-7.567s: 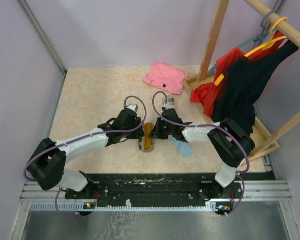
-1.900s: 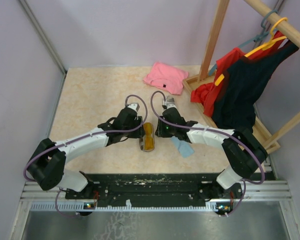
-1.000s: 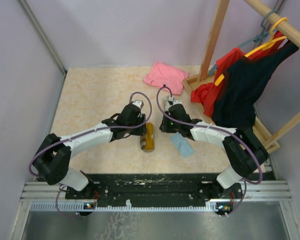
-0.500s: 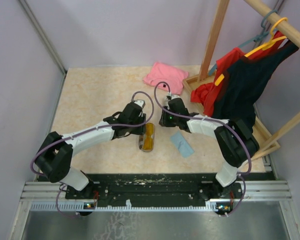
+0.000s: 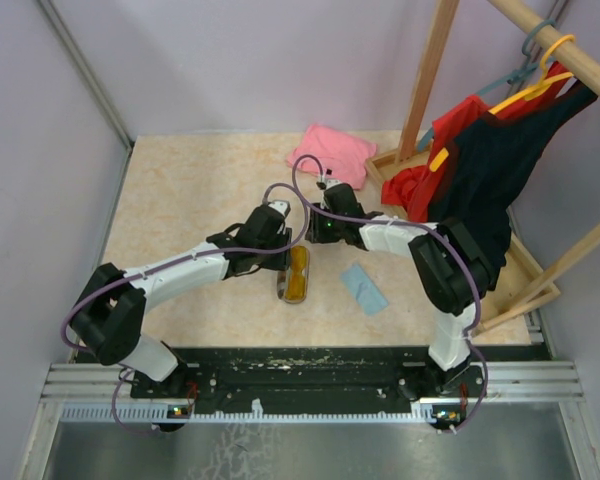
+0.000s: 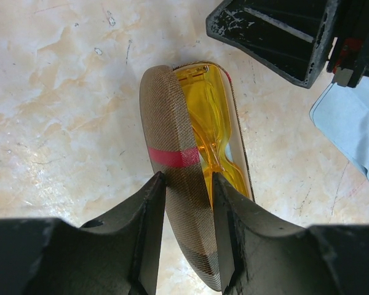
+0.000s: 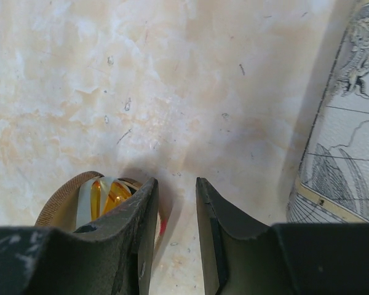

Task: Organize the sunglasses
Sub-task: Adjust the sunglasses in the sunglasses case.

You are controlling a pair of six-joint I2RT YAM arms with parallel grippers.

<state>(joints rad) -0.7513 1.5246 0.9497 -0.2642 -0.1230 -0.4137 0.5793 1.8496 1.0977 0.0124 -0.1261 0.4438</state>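
The orange-amber sunglasses (image 6: 212, 129) lie inside an open brown case (image 6: 166, 123) with a red stripe, which sits mid-table in the top view (image 5: 296, 276). My left gripper (image 6: 187, 181) straddles the case's raised lid, its jaws shut against both sides of it; seen from above, the left gripper (image 5: 278, 258) sits at the case's left side. My right gripper (image 7: 176, 182) hovers just past the case's far end, jaws open with only bare table between them. Its left finger partly hides the case end (image 7: 104, 196). In the top view the right gripper (image 5: 318, 232) is right of the left one.
A light blue cloth (image 5: 365, 289) lies right of the case. A grey-patterned case (image 7: 350, 123) stands close on the right gripper's right. A pink garment (image 5: 330, 155) lies at the back, and a wooden rack (image 5: 430, 90) with hanging clothes fills the right side.
My right gripper has drawn back from beside the blue cloth toward the far end of the case and turned. The left gripper has kept its hold on the lid.
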